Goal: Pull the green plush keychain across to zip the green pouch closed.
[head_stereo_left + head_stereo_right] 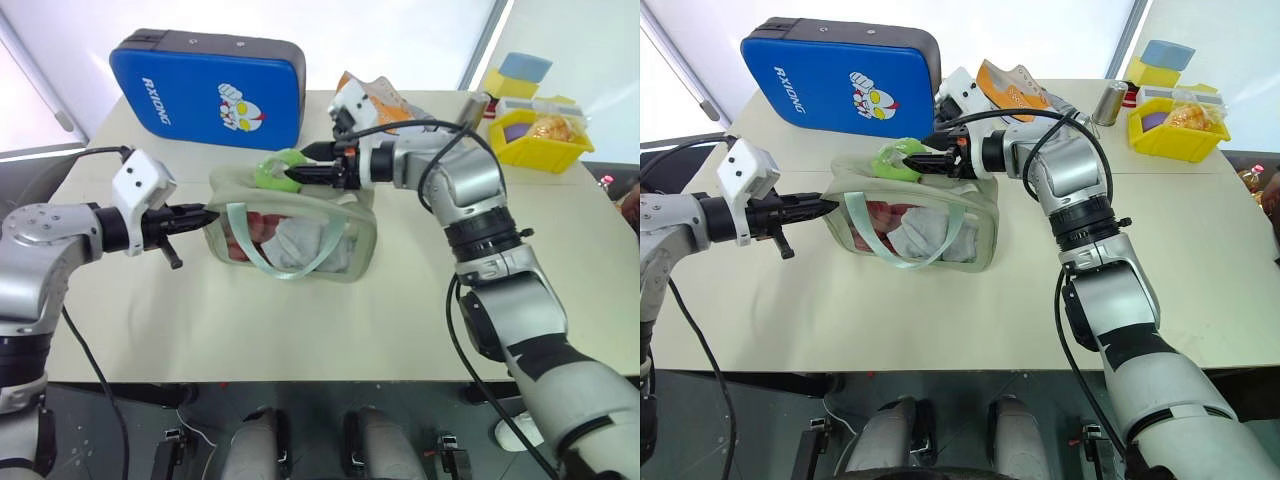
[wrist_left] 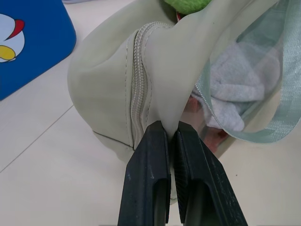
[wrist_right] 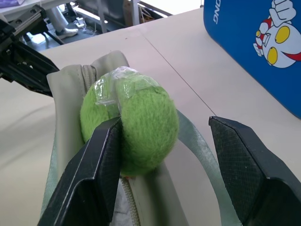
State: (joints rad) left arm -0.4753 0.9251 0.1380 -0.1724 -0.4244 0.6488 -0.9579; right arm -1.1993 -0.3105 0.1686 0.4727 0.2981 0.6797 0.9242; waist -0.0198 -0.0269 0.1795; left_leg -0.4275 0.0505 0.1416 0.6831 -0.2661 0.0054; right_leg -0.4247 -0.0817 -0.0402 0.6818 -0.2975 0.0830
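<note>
you're looking at the green pouch (image 1: 290, 235) lying on the pale table (image 1: 300, 330), roughly in the middle of it, with its clear window facing you and a bundle of grey and pinkish cloth showing through the plastic. the mint strap handle (image 1: 300, 262) is drooping in a loop across that window. your left gripper (image 1: 207, 215) is reaching in level from the left and pinching the pouch's left end; in the left wrist view its two black fingers (image 2: 146, 179) are pressing together with a fold of the sage fabric caught between them, just beside the zipper (image 2: 139, 94) that is curving over that end. the green plush keychain (image 1: 277, 170) is sitting on top of the pouch, toward the left half of the top edge. your right gripper (image 1: 300, 172) is coming in from the right, pointing left along the top of the pouch, and its jaws are standing wide around the plush: in the right wrist view one finger (image 3: 94, 179) is touching the fuzzy side of the charm, while the other finger is standing well apart from it with bare table showing in the gap, so it is not holding the charm. a bit of clear wrap is clinging to the plush. behind the pouch, the blue case (image 1: 210, 88) is standing on the far side of the table, an orange packet (image 1: 375, 95) is lying behind your right wrist, and a yellow bin (image 1: 540, 135) is resting near the far right corner.
</note>
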